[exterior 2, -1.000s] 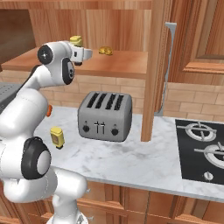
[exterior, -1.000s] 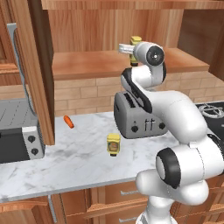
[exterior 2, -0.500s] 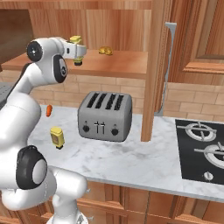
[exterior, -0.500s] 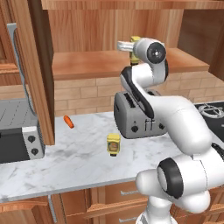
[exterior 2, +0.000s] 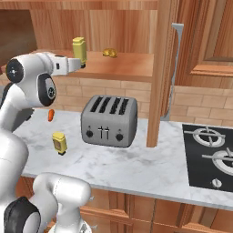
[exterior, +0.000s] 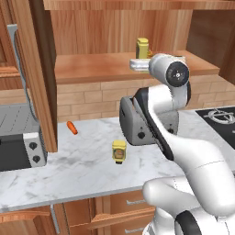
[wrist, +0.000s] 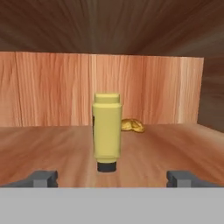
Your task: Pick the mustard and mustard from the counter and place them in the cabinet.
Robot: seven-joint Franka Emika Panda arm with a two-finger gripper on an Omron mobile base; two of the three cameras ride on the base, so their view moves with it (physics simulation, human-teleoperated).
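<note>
1 mustard bottle [wrist: 106, 133] stands on the cabinet shelf [exterior: 96, 69], cap down and long axis vertical, straight ahead of the gripper [wrist: 111, 178] and centred between its 2 fingertips [wrist: 42, 178], which stand wide apart on either side with clear shelf between them and the bottle; the gripper is open and holds nothing. From the base cameras the hand sits at the shelf's front edge with the bottle just beyond it. The other mustard bottle [exterior: 119, 151] stands on the counter [exterior: 87, 170], also with its dark cap downward, in open marble in front of the toaster's [exterior 2: 109, 121] end and well below and nearer the robot than the hand. So my judgement is that the next move turns on drawing the hand straight back out of the cabinet, then swinging down and toward that counter bottle. A low yellow-brown lump [wrist: 131, 125] lies on the shelf behind the placed bottle, just beside it, and should not matter. The toaster stands close by the counter bottle, and a small carrot [exterior: 72, 127] lies further back near the microwave [exterior: 18, 140]; the open cabinet door [exterior: 34, 69] hangs to the left of that path.
</note>
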